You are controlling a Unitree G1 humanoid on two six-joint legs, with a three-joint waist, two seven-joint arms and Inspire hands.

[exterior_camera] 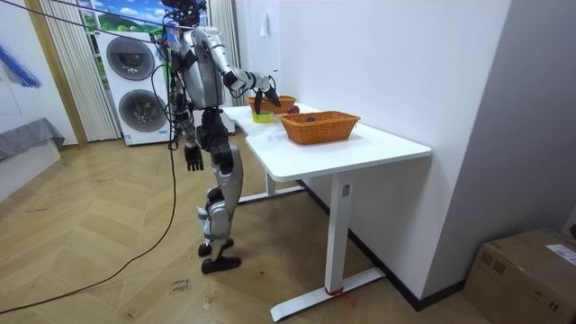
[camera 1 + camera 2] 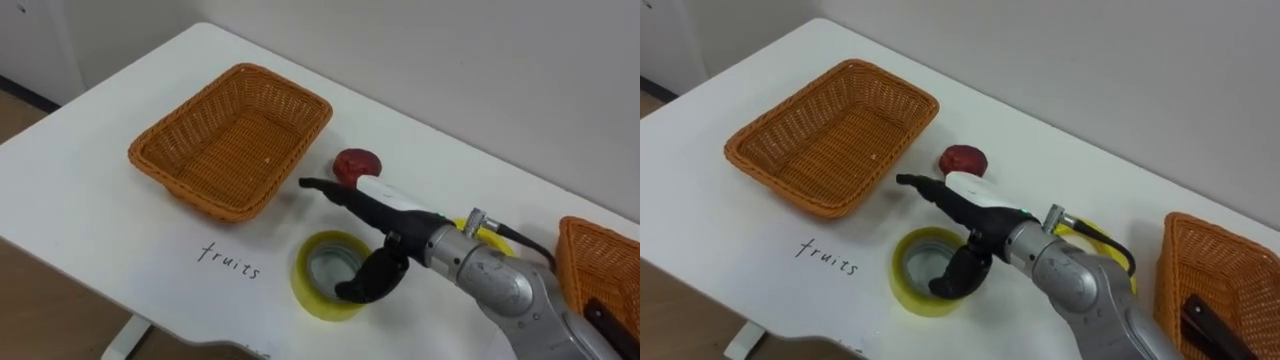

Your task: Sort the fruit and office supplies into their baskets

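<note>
- Your right hand (image 2: pixel 392 208) is spread and empty, fingertips just short of the red fruit (image 2: pixel 357 164), which lies beside the basket (image 2: pixel 190 196) toward the table (image 2: pixel 80 225)'s back edge.
- The fruit looks light, firm and smooth, so cup its sides.
- The left hand (image 1: pixel 193 159) hangs at the robot's side.

On the table (image 2: pixel 90 190) we find one basket (image 2: pixel 230 140) at the left, with a written word (image 2: pixel 229 260) before it. Just right of that basket lies a fruit (image 2: pixel 357 163). Before the fruit is a tape roll (image 2: pixel 305 280) (the right hand (image 2: pixel 395 215) reaches over it). A second basket (image 2: pixel 600 262) sits far right.
</note>
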